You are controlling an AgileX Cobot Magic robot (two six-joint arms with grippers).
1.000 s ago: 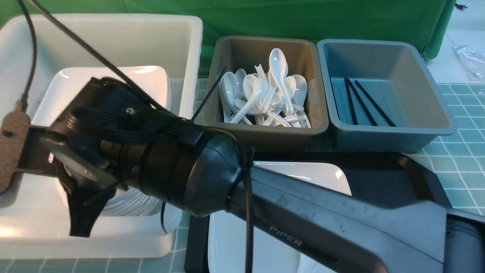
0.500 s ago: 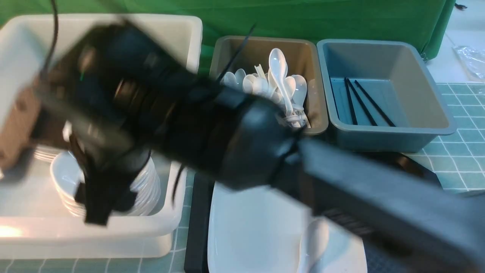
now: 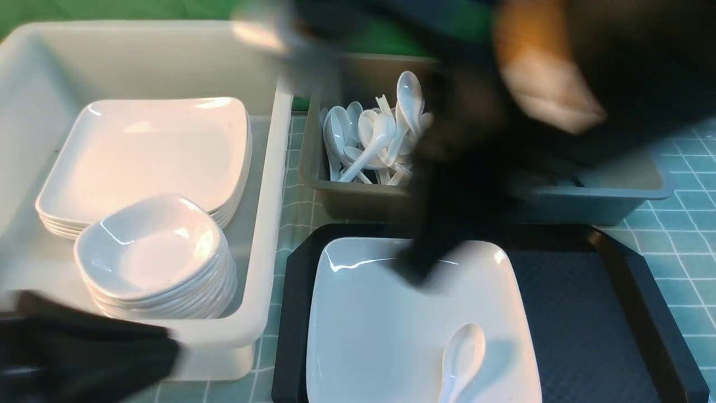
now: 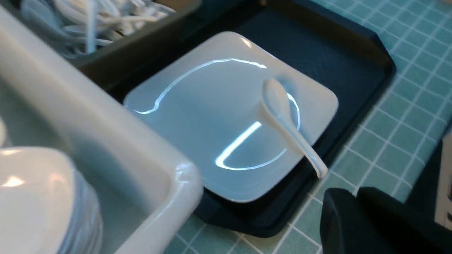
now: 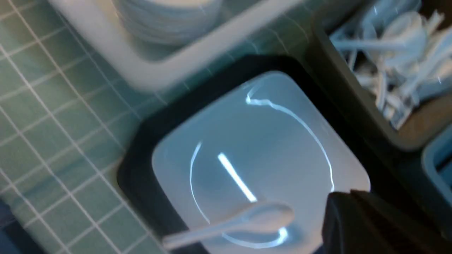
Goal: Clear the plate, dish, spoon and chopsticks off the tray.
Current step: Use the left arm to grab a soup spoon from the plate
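A large white plate (image 3: 391, 324) lies on the left half of the black tray (image 3: 587, 313). A white spoon (image 3: 461, 358) rests on the plate near its front right corner. The top dish (image 3: 151, 246) sits on a stack of dishes in the white tub. My right gripper (image 3: 417, 266), blurred, hangs shut and empty over the plate's far edge; in the right wrist view its tips (image 5: 339, 197) hover by the plate (image 5: 275, 141) and spoon (image 5: 247, 218). My left gripper (image 4: 353, 193) is shut and empty, off the tray's near left corner. The chopsticks are hidden behind my right arm.
The white tub (image 3: 268, 168) at the left also holds a stack of plates (image 3: 145, 151). Behind the tray stand a brown tub (image 3: 358, 196) full of spoons and a blue-grey tub (image 3: 615, 196). My right arm crosses both tubs.
My right arm has swung fast from over the dish stack in the white tub to the right, above the tray's far edge. The dish stack and plates now show.
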